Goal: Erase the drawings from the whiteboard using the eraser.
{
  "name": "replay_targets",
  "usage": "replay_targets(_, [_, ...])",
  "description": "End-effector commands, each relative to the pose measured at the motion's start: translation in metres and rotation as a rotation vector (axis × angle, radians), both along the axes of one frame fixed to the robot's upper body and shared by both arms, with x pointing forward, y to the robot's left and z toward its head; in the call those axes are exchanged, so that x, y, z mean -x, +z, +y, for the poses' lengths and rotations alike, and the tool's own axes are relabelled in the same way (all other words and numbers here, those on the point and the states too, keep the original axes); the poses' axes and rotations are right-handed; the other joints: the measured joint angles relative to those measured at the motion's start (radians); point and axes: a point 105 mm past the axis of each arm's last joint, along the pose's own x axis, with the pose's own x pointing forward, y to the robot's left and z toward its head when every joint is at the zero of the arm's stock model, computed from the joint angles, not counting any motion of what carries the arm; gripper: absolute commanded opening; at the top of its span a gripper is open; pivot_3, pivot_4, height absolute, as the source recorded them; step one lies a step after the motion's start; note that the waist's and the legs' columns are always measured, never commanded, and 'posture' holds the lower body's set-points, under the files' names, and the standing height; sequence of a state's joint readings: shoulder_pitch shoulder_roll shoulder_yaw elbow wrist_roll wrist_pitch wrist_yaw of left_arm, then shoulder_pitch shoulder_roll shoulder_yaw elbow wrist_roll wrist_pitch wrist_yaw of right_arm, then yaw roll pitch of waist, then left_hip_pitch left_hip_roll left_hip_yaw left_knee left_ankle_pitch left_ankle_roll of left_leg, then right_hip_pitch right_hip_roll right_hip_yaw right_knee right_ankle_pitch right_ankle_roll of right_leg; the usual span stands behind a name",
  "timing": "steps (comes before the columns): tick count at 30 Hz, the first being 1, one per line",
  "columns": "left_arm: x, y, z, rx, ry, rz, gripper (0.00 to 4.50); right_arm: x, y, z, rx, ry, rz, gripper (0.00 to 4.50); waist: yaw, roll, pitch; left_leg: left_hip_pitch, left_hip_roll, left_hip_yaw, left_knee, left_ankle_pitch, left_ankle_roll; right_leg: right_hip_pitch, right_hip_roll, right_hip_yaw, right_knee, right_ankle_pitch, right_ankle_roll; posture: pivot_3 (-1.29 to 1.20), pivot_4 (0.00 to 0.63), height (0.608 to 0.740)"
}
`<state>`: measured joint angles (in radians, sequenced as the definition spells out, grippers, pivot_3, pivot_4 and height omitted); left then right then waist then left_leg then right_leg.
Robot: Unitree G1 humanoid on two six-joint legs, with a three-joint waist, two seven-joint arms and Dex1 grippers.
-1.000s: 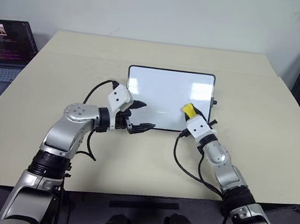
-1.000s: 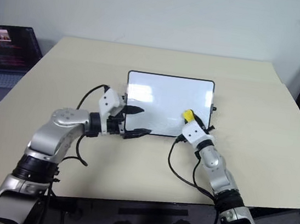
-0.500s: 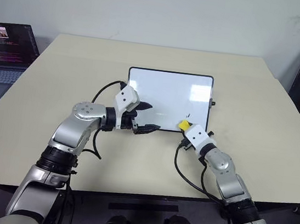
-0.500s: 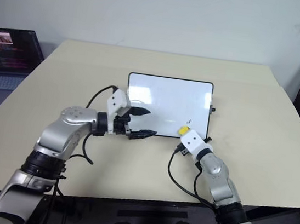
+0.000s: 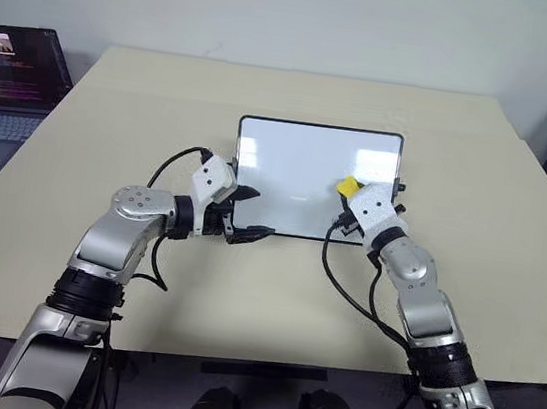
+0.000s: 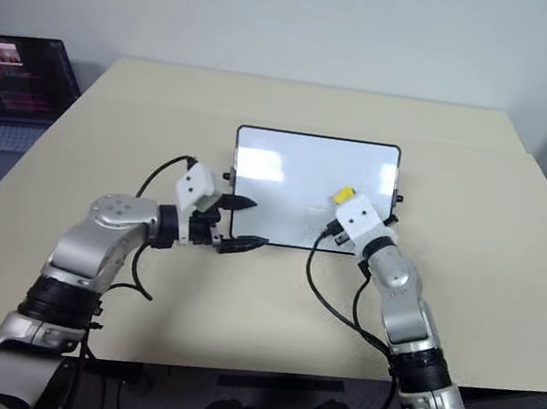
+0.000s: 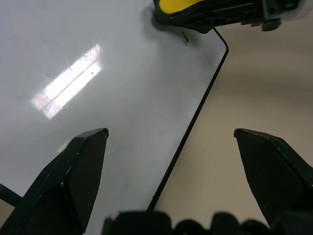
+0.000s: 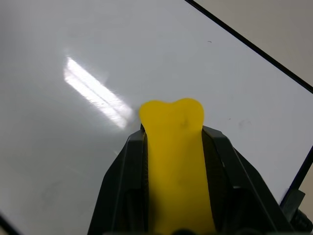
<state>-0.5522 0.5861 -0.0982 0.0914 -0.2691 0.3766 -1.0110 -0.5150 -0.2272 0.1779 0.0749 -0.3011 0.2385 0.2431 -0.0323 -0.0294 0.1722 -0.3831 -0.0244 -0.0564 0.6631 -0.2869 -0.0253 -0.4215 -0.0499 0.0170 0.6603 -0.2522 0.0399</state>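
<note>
Yellow eraser (image 5: 347,186) now higher on glossy whiteboard (image 5: 298,168)

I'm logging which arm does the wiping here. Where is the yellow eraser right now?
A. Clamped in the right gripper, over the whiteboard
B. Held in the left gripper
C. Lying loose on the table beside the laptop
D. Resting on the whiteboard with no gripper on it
A: the right gripper has its black fingers shut on both sides of the eraser above the whiteboard, while the left gripper is open and holds nothing.
</note>
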Motion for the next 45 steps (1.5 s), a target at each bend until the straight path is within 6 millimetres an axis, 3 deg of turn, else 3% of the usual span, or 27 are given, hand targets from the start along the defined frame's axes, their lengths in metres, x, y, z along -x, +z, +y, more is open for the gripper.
replay_targets(1, [0.004,0.011,-0.007,0.010,-0.031,-0.048,4.50,-0.009,-0.003,-0.011,0.047,-0.058,-0.014,1.14,0.000,0.000,0.000,0.000,0.000,0.000,0.000,0.000,0.000,0.000,-0.001,0.000,0.000,0.000,0.000,0.00,0.150,0.740])
replay_targets(5, [0.005,0.011,-0.008,0.013,-0.034,-0.049,4.50,0.000,-0.050,-0.028,0.107,-0.071,0.163,1.14,0.000,-0.001,-0.001,0.002,0.000,0.000,0.000,-0.002,0.004,0.002,-0.001,-0.001,0.001,0.000,0.000,0.00,0.150,0.740])
replay_targets(8, [0.005,0.011,-0.009,0.014,-0.037,-0.049,4.50,0.013,-0.074,-0.035,0.124,-0.066,0.265,1.14,0.002,-0.001,-0.001,0.010,-0.001,-0.002,0.000,-0.002,0.004,0.011,0.000,-0.002,0.000,0.000,0.000,0.00,0.150,0.740])
replay_targets(15, [0.004,0.013,-0.013,0.018,-0.049,-0.050,4.50,0.032,-0.098,-0.040,0.129,-0.059,0.399,1.14,0.000,-0.002,-0.002,0.034,0.000,-0.002,0.000,-0.002,0.006,0.036,0.004,-0.001,-0.004,-0.004,0.006,0.00,0.150,0.740])
replay_targets(20, [0.003,0.013,-0.011,0.017,-0.047,-0.049,4.50,0.030,-0.076,-0.022,0.058,0.002,0.362,1.14,-0.001,-0.002,-0.002,0.037,0.002,-0.002,0.000,-0.001,0.006,0.038,0.004,0.000,-0.003,-0.003,0.005,0.00,0.150,0.740])
replay_targets(26, [0.003,0.011,-0.006,0.014,-0.030,-0.044,4.50,0.020,0.004,0.003,-0.057,0.071,0.087,1.14,-0.011,0.000,0.001,0.032,0.002,-0.001,-0.001,-0.001,0.006,0.031,0.004,0.001,-0.002,-0.001,0.002,0.00,0.150,0.740])
replay_targets(31, [0.004,0.010,-0.006,0.014,-0.030,-0.040,4.50,0.002,0.043,0.000,-0.068,-0.003,-0.058,1.14,-0.001,0.000,0.001,0.014,0.001,-0.001,-0.001,-0.001,0.005,0.012,0.003,0.000,0.002,0.001,0.000,0.00,0.150,0.740])
replay_targets(37, [0.005,0.009,-0.009,0.016,-0.034,-0.036,4.50,-0.026,0.039,-0.007,-0.020,-0.083,-0.038,1.14,0.000,0.000,0.001,-0.002,0.000,0.000,-0.001,0.000,0.000,-0.001,-0.001,-0.001,-0.002,0.000,0.000,0.00,0.150,0.740])
replay_targets(41, [0.005,0.009,-0.010,0.019,-0.036,-0.036,4.50,-0.030,0.011,-0.017,0.032,-0.101,0.057,1.14,0.000,0.000,0.001,-0.001,-0.001,0.001,-0.001,0.000,0.002,0.000,-0.002,-0.001,-0.003,0.000,0.001,0.00,0.150,0.740])
replay_targets(45, [0.005,0.009,-0.010,0.020,-0.038,-0.035,4.50,-0.015,-0.021,-0.027,0.071,-0.090,0.155,1.14,0.003,0.000,0.000,0.003,-0.001,0.000,0.000,-0.002,0.005,0.003,-0.002,-0.002,0.001,0.000,0.001,0.00,0.150,0.740])
